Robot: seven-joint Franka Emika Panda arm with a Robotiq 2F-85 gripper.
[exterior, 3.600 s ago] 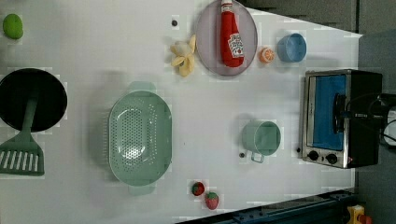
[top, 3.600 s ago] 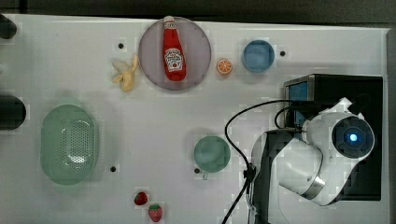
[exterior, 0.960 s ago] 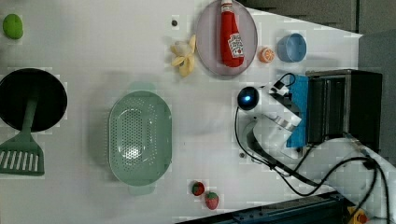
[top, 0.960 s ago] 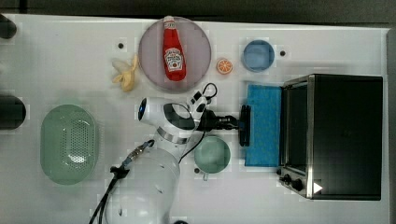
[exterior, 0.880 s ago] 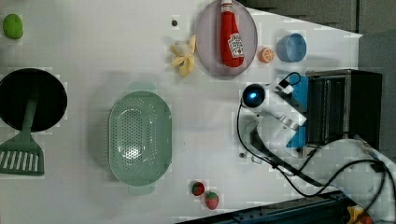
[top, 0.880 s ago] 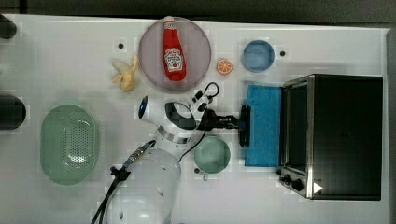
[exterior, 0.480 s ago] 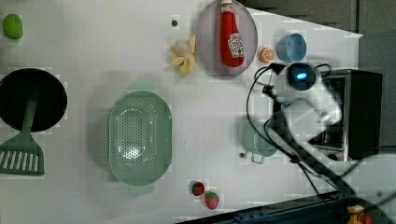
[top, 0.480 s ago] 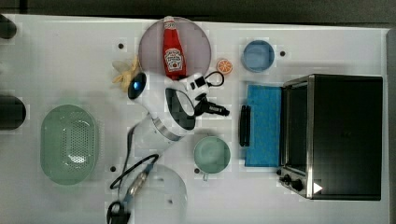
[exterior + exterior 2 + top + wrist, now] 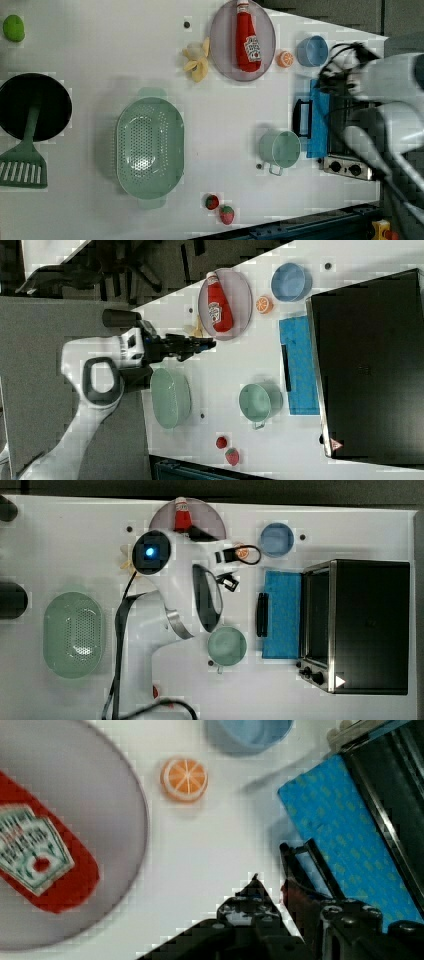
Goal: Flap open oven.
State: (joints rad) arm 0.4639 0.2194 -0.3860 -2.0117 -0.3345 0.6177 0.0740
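Observation:
The oven (image 9: 370, 625) stands at the top view's right, black top and silver frame, two knobs (image 9: 312, 674) at its front corner. Its blue glass door (image 9: 282, 615) lies folded down flat on the white table, and the black bar handle (image 9: 261, 614) is at the door's free end. My gripper (image 9: 227, 570) hangs above the table to the top view's left of the door, apart from the handle. In the right view the gripper (image 9: 202, 344) sits high, near the grey plate. The wrist view looks down past the gripper (image 9: 280, 920) at the door (image 9: 345, 840).
A green cup (image 9: 227, 646) stands just beside the handle. A ketchup bottle (image 9: 247, 42) lies on a grey plate (image 9: 222, 50), with an orange half (image 9: 285, 59) and a blue bowl (image 9: 276, 539) nearby. A green colander (image 9: 149, 147), banana, strawberries, black pan and spatula lie farther off.
The door, shut 3.6 s ago, was down a second ago and stays down. My gripper has left the handle and drawn back toward the top view's left, rising.

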